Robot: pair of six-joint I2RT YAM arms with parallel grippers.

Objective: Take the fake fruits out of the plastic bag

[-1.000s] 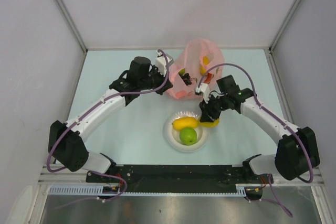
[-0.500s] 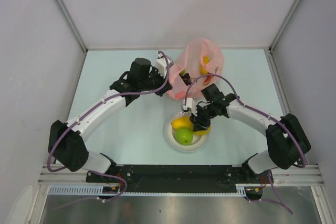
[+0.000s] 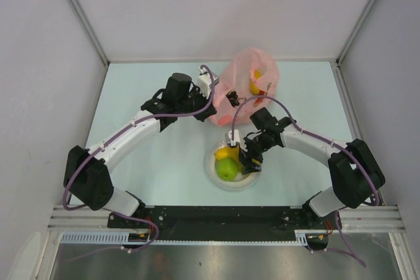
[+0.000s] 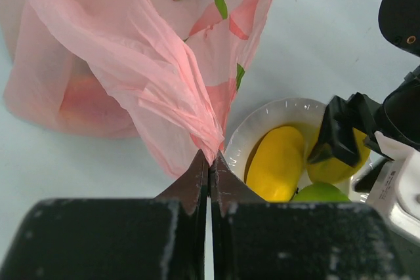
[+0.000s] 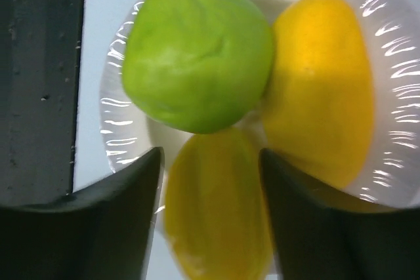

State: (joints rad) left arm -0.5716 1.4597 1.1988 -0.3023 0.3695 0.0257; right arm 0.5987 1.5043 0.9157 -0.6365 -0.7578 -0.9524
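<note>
The left tool pinches the pink bag. The right tool is spread, a yellow fruit between its fingers.

The table has a pale, blue-green top, plain and smooth, closed in by white walls on the left, far and right sides, with a black rail running along its near edge. Two things rest on it. A round white plate with a ribbed, glossy rim sits a little right of the middle, towards the near side. Beyond it, at the far side and also right of centre, is the plastic bag, thin, crinkled and translucent pink, its bulk resting on the tabletop. Bag and plate are near each other but do not touch.
</note>
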